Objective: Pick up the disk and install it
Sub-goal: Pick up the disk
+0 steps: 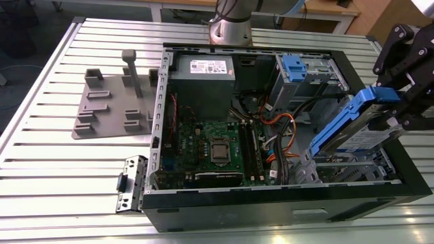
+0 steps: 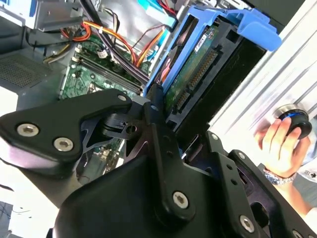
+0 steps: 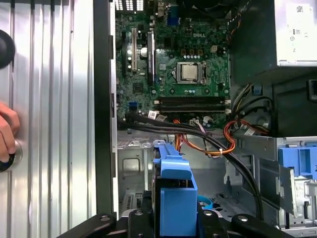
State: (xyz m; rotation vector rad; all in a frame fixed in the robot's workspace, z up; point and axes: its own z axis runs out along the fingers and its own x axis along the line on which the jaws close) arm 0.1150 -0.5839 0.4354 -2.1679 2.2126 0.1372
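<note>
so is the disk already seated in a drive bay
No, in the exterior view the fingers hold the disk tilted over the open case, not seated in a bay.

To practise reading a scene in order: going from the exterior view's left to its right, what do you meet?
Grey plastic fixture → power supply → blue latch → disk → end effector, gripping the disk.

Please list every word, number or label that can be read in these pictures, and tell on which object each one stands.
White sticker on the power supply: print too small to read.
Label on the disk: too blurred to read.
Markings on the motherboard: too small to read with certainty.
No text can be quoted reliably.
</note>
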